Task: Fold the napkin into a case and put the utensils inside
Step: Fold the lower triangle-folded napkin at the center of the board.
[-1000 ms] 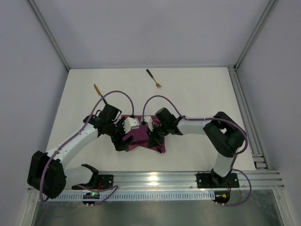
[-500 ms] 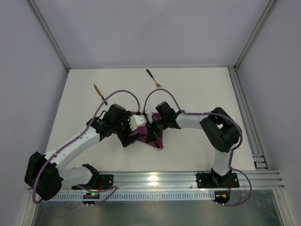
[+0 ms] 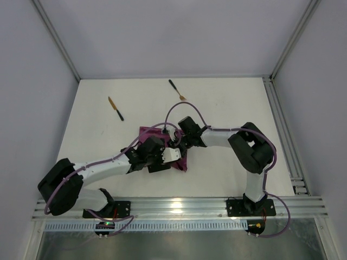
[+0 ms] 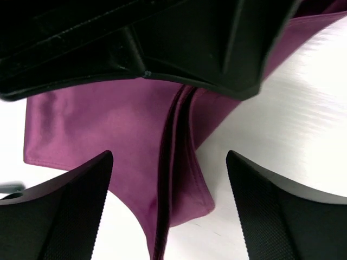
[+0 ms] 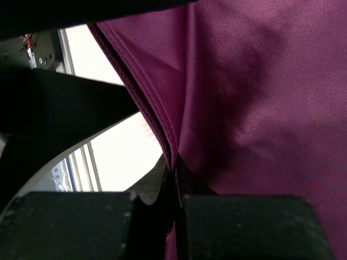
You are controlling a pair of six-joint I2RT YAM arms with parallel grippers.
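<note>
The purple napkin (image 3: pixel 145 133) lies near the middle of the white counter (image 3: pixel 233 103), folded over on itself into several layers, and both wrists crowd over it from above, so that only its back left corner and a bit of its front right edge show in the top view. The left arm (image 3: pixel 103 167) reaches in low from the left. Its wrist view shows the left fingers (image 4: pixel 59 216) spread wide, one on each side of a stacked fold edge that runs between them, with neither finger clearly touching the cloth. The right arm (image 3: pixel 222 137) comes in from the right. The right fingers (image 5: pixel 70 227) are pressed together and pinch the layered edge of the napkin, which rises from them in a tight crease. The black bulk of the right wrist hangs just above the cloth in the left wrist view. The knife (image 3: pixel 115 108) lies on the bare counter back and left of the napkin. The fork (image 3: pixel 177 90) lies further back near the middle. Both are well apart from the cloth.
</note>
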